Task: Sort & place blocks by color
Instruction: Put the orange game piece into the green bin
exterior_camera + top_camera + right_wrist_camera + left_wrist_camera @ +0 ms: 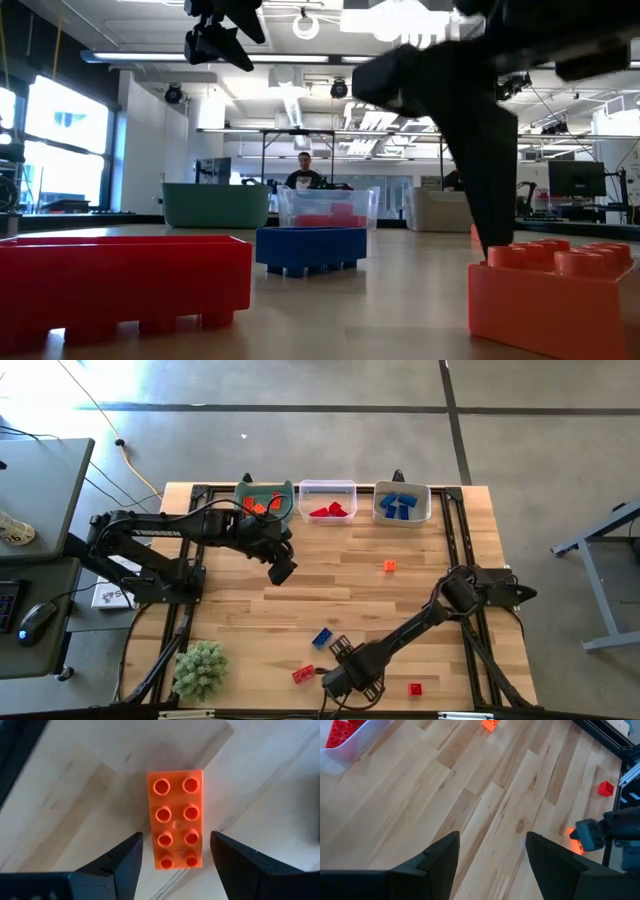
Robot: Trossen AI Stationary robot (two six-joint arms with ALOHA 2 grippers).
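Right gripper (172, 852) low at the bench's (420, 575) front edge, fingers apart, straddling an orange eight-stud block (175, 818) that lies flat on the wood, ungrasped. Left gripper (492, 855) raised over the bench's middle, fingers spread and empty. Along the back edge: green bin (266, 500) with orange blocks, clear bin (327, 500) with red blocks, grey bin (402, 503) with blue blocks. Loose blocks on the bench: small orange (389, 566), blue (322, 637), two red (302, 675) near the front edge.
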